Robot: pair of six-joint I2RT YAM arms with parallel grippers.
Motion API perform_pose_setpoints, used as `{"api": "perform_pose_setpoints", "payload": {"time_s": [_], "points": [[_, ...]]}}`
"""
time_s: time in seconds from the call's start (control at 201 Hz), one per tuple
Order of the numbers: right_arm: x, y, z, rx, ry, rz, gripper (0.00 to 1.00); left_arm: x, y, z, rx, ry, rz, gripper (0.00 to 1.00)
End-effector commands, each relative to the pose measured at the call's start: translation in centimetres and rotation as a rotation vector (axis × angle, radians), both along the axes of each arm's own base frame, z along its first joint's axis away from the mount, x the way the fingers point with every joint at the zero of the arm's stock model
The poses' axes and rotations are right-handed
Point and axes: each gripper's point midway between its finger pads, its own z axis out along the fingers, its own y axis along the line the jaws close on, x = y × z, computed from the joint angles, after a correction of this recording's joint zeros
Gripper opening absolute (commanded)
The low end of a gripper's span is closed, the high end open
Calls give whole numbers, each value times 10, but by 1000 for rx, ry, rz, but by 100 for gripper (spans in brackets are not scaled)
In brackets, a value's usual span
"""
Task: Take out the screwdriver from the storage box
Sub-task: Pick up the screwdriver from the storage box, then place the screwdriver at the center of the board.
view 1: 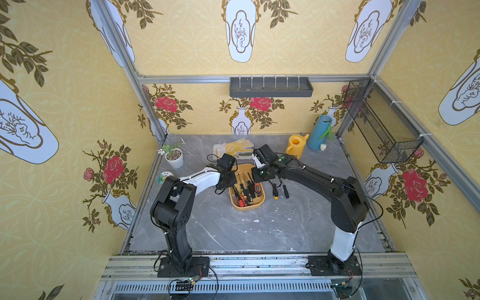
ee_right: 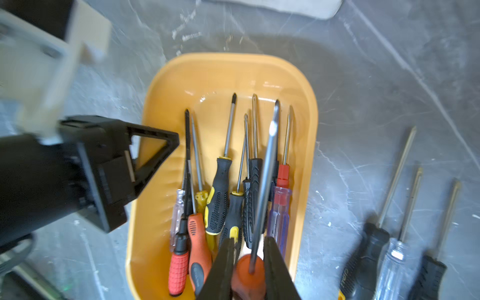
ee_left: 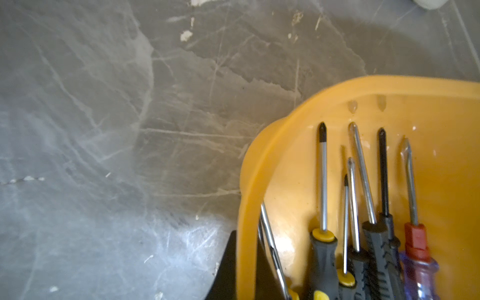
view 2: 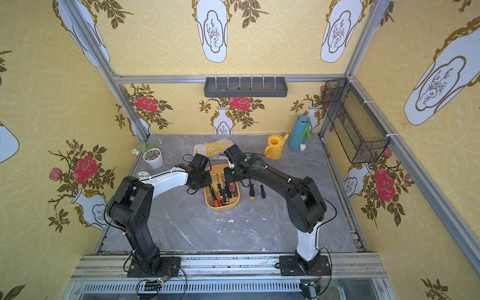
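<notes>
Gripping the orange-handled screwdriver (ee_right: 265, 176) above the storage box (ee_right: 304, 155), the right gripper (ee_right: 249, 249) should lift straight up while the left gripper (ee_left: 245, 259), closed on the rim, steadies it

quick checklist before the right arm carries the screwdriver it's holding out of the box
1. Grip of the right gripper on the orange-handled screwdriver: ok, the jaws are closed on both sides of the handle.
2. Hold on the storage box: ok, the left gripper pinches its wall.
3. Held shaft free of the other screwdrivers in the box: cannot tell, it overlaps them in the right wrist view.
4. Set-down spot: ok, bare table lies between the box and the three screwdrivers on the table.
5. Path to that spot: ok, the left arm is on the box's opposite side.
</notes>
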Motion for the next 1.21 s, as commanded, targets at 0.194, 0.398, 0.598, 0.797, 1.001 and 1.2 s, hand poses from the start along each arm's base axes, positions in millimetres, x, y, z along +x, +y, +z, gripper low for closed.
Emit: {"api": "perform_pose_setpoints", "payload": {"time_s": [0.194,0.398,0.598,0.797,1.001,1.2], "points": [[16,-63,5,-66,-20,-87,0,-12,5,-15,25,60,-5,0],[13,-107,-20,-209,60,-129,0,-14,7,-15,30,61,-4,0],[13,-153,-38,-369,107,-170,0,-14,8,-13,33,59,-4,0],[10,-176,-59,-456,182,-149,0,-12,7,-12,34,58,-6,0],[8,-187,-79,-446,224,-161,0,-13,8,-12,43,61,-10,0],[5,-180,-102,-390,270,-170,0,-13,8,-12,40,61,-9,0]]}}
